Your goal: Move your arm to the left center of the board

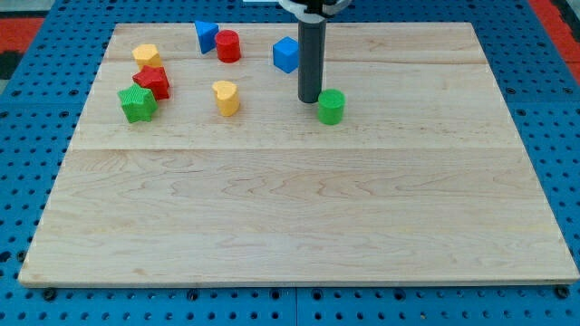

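Straight dark grey rod [311,62], white-and-black collar on top.

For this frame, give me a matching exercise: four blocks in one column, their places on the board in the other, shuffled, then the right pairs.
Blocks
1. green cylinder
2. green star
3. blue cube
4. red cylinder

Places
A. just to the view's left of the rod, above my tip
B. farthest toward the view's left, below the red star
C. right beside my tip, on the view's right
D. next to the blue triangle, near the view's top

Pairs: 1-C, 2-B, 3-A, 4-D
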